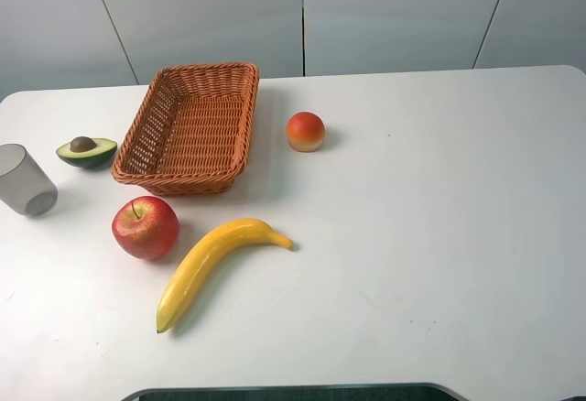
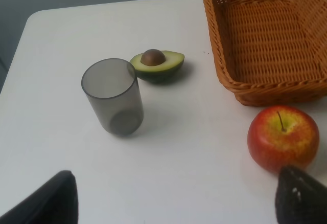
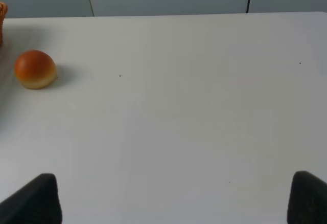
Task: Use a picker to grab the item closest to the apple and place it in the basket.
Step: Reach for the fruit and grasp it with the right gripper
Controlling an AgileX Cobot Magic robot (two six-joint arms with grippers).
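A red apple (image 1: 146, 227) lies on the white table, just in front of the woven basket (image 1: 154, 119). A yellow banana (image 1: 216, 264) lies right beside the apple, on its right. The left wrist view shows the apple (image 2: 282, 137) and the basket (image 2: 240, 83), with my left gripper (image 2: 173, 203) open; only its dark fingertips (image 2: 48, 201) show at the picture's lower corners. My right gripper (image 3: 173, 201) is open too, over bare table, far from the fruit. Neither arm appears in the high view.
A halved avocado (image 1: 86, 151) and a grey translucent cup (image 1: 25, 179) stand at the table's left edge. An orange-red round fruit (image 1: 305, 131) sits to the right of the basket. The table's front edge runs close below the banana.
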